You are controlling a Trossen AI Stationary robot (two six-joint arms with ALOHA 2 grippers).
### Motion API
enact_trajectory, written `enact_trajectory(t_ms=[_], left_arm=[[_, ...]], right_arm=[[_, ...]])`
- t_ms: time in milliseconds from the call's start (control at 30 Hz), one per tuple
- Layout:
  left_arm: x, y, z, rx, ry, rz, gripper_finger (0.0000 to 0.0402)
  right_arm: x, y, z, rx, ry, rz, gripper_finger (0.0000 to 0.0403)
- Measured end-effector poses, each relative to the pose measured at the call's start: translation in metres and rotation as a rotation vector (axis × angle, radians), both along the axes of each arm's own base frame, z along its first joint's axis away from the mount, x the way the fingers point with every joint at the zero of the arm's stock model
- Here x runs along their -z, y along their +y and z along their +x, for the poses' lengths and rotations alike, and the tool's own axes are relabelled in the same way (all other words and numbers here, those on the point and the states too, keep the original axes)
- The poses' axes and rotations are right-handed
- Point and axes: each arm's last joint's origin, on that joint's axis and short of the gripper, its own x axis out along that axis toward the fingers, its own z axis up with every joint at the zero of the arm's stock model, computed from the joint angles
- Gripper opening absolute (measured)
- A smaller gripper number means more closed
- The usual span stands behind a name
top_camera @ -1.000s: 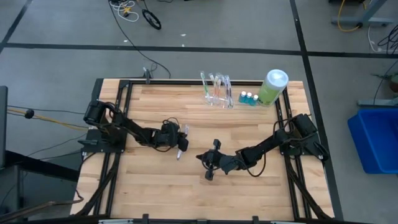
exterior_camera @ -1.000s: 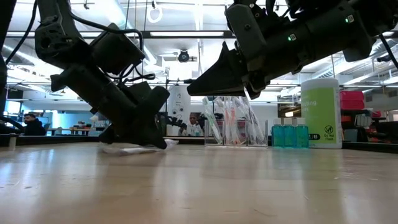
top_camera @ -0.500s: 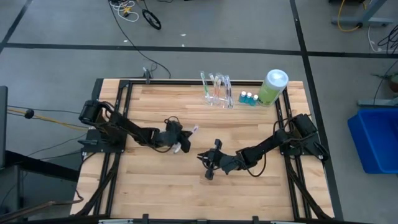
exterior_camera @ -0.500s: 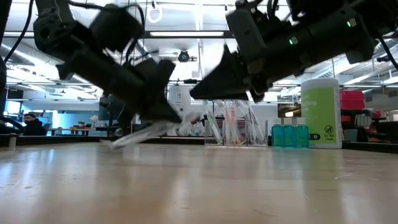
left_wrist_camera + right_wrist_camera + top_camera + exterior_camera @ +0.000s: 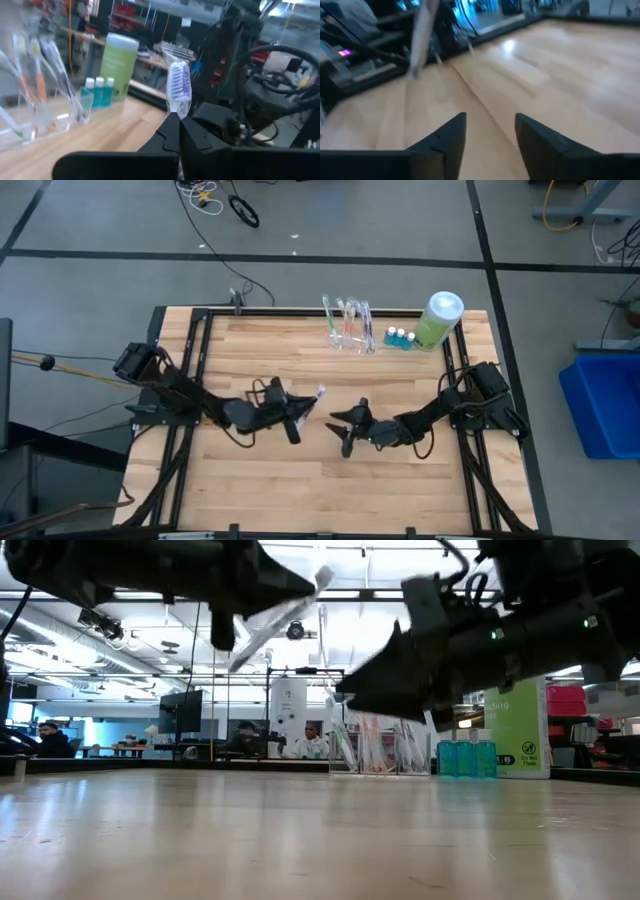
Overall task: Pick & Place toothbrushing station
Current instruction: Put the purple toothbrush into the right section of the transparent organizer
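The toothbrushing station is a clear rack with slim toothbrushes upright in it, standing at the table's far edge; it also shows in the left wrist view and the low view. My left gripper is mid-table, shut on a clear toothbrush with purple bristles. The toothbrush hangs high above the table. My right gripper stands open just to its right, fingers apart with nothing between them. My left gripper pinches the toothbrush's handle between its two shut fingers, below the head. The fingers come level from the table's left. The brush sticks out past the fingertips, bristle end slanting up, and is lifted clear of the table.
A big light-green bottle with a white cap and small white-capped blue bottles stand right of the rack at the far edge. Bare wooden tabletop lies near the front. People sit in the room behind.
My left gripper has shut on the toothbrush that lay on the table and raised it, moving a little toward the table's right; the brush first tipped with one end down, then came clear. My right gripper has opened and shifted slightly toward the right edge.
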Motion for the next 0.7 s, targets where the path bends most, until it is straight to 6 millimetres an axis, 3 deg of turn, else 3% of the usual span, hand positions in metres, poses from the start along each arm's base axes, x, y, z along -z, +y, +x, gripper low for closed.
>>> enact_trajectory(t_ms=[133, 300, 500, 700], left_arm=[[-0.007, -0.009, -0.005, -0.048, -0.037, 0.042, 0.0001], [-0.012, -0.017, -0.01, -0.112, -0.057, 0.064, 0.0001], [-0.02, -0.026, -0.016, -0.118, -0.102, 0.091, 0.0], [-0.025, -0.032, -0.02, -0.103, -0.134, 0.112, 0.0]], right_arm=[[-0.011, 0.0, 0.003, -0.021, -0.086, -0.054, 0.0204], [-0.037, 0.008, 0.022, -0.035, -0.184, -0.132, 0.023], [-0.065, 0.016, 0.042, -0.024, -0.27, -0.156, 0.0233], [-0.078, 0.017, 0.051, -0.034, -0.314, -0.155, 0.0222]])
